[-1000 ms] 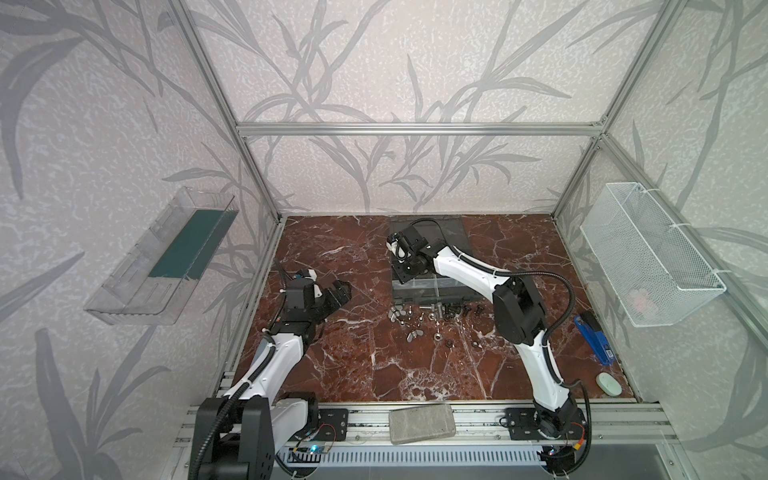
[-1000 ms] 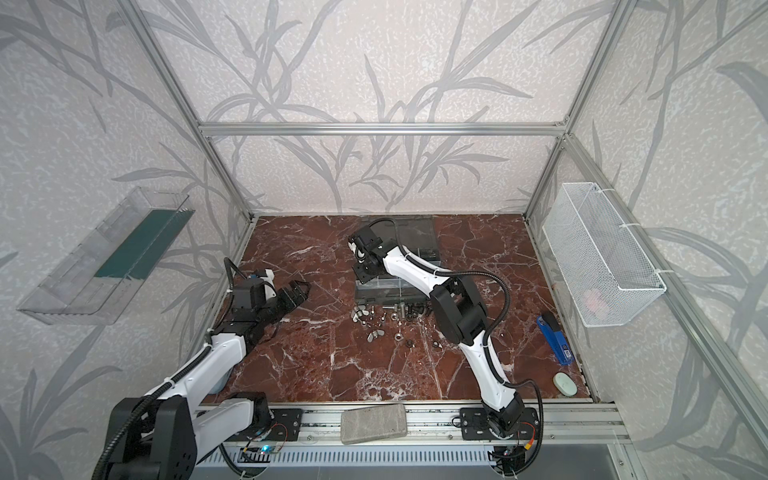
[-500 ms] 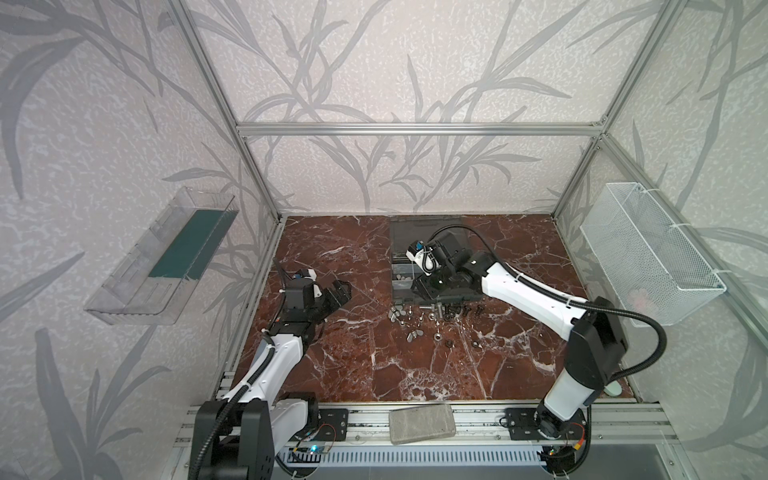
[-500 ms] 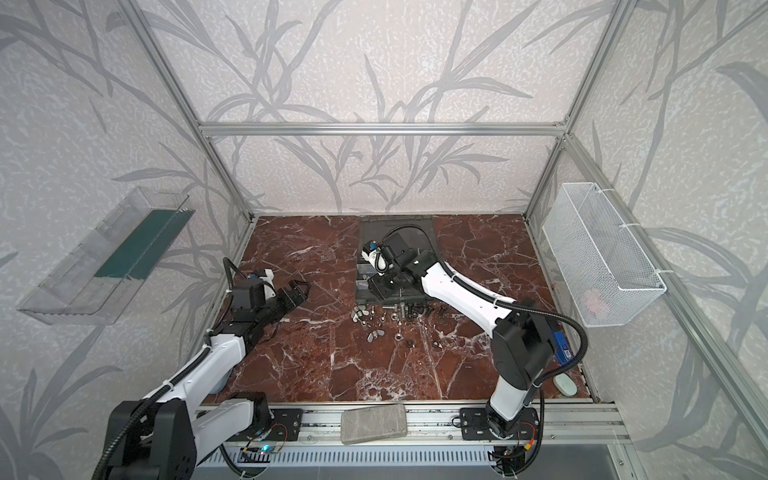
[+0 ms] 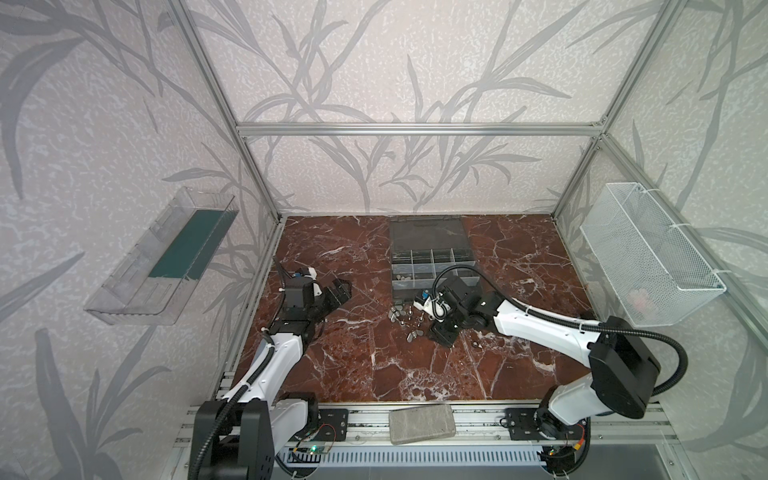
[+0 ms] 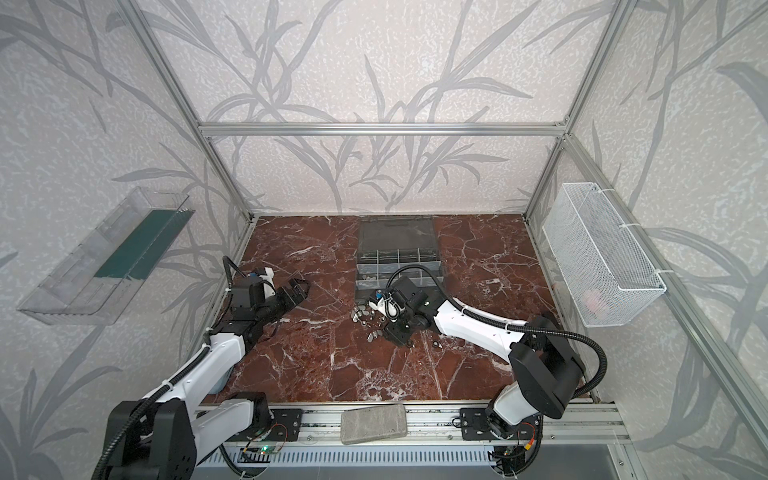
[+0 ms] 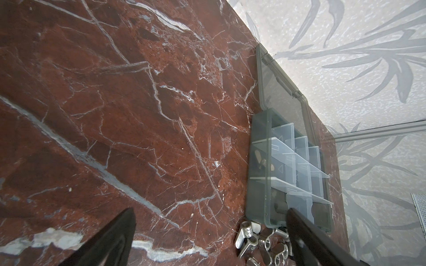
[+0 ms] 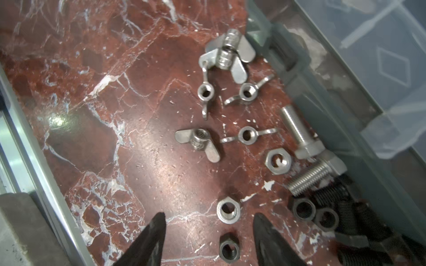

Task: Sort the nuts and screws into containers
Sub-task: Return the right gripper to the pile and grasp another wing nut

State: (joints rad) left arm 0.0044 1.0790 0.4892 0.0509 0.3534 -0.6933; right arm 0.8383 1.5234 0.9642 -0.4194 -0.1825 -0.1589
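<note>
Marks: a diamond outline (image 8: 389, 66) is moulded into a clear cell floor of the organizer case (image 8: 334, 110).
Right claw: the right claw (image 8: 209, 215) is spread and grips nothing. It points down, low over the bench (image 5: 374, 353).
Left claw: the left claw (image 7: 209, 209) is spread wide and bare. It hangs over open marble, well left of the case.
Nuts: six wing nuts (image 8: 198, 138) are scattered on the bench. Two silver hex nuts (image 8: 228, 210) lie nearer the fingers. Of the black nuts (image 8: 229, 249), one lies between the right fingers and touches neither.
Screws: two silver screws (image 8: 299, 131) lie against the case's front wall. Black ones beside them are blurred.
Containers: the case (image 5: 392, 270) lies open at the back of the bench, its lid (image 5: 428, 235) laid flat behind it. A few silver pieces (image 5: 403, 276) sit in a left cell.
Change: a second ago the right claw was over the case. It has since swung out to the pile in front and widened. The left arm has not moved.
Room: the pile crowds the case's front wall, with bare marble between the two claws and toward the front rail.
</note>
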